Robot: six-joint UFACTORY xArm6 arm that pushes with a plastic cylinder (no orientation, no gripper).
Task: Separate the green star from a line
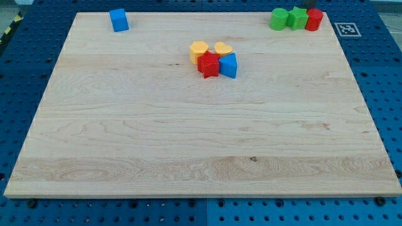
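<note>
Green star [297, 17]: sits in the view's top right corner of the wooden board [201, 144], middle of a short row of three blocks running left to right. Green round block [279, 19] touches it on the view's left; red block [314, 19], cylinder-like, touches it on the view's right. Row lies close to the board's top edge and near its right edge.

My tip: not clearly seen. A small dark shape shows at the frame's top edge just above the green star and red block; cannot tell whether that is the rod. The arm ends in a rod with no jaws, so nothing spread, pressed together or pinching.

Moving outward from that corner. Cluster of four blocks in the upper middle of the board, well apart from the row:
- yellow block [199, 50], rounded-angular, at the cluster's upper left
- yellow heart [223, 48] at upper right, just beside the first yellow
- red star [208, 64] below the yellows, touching both
- blue block [229, 65], wedge-like, touching the red star's right side and sitting below the yellow heart

Blue block at top left [119, 19], roughly cubic, alone near the board's top edge, well apart from all others.

Board rests on a blue perforated table [19, 94]. A black-and-white marker tag [347, 29] lies on the table just beside the board's top right corner.
</note>
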